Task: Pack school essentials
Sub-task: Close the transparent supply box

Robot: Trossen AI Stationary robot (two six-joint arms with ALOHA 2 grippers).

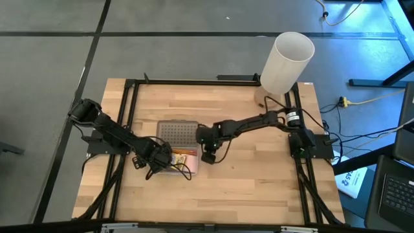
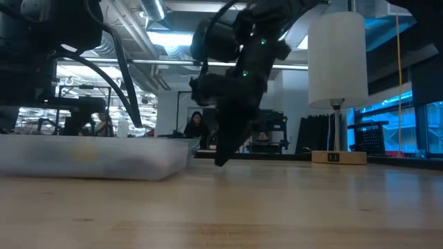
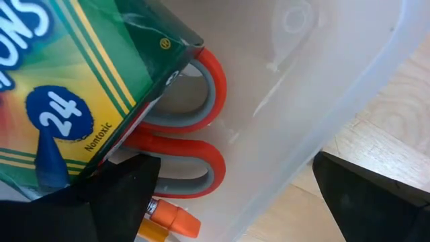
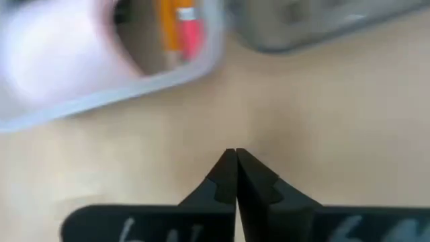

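A clear plastic case [image 1: 183, 165] lies on the table beside its dimpled grey lid [image 1: 178, 133]. In the left wrist view it holds the green-and-yellow crayon box [image 3: 74, 101], the red-handled scissors [image 3: 201, 134] under that box, and an orange pencil [image 3: 171, 218]. My left gripper [image 3: 232, 202] is open over the case's end. One finger is inside the case and the other is outside over the wood, with the case wall [image 3: 322, 114] between them. My right gripper [image 4: 235, 158] is shut with nothing in it, pointing down at the table just right of the case [image 4: 134, 87]. My left gripper straddles the case wall from above, its inner finger [image 3: 114, 195] beside the corner of the crayon box. I cannot tell whether either finger touches the wall or the box. My right gripper [image 2: 221, 160] has its shut tips close above the wood; I cannot tell whether they touch it.
A tall white cylinder [image 1: 288, 61] on a small wooden base stands at the table's far right corner. A black frame [image 1: 194, 80] runs along the table's edges. Bare wood lies on the near side of the case and to its right. People show in the room beyond [image 2: 196, 124].
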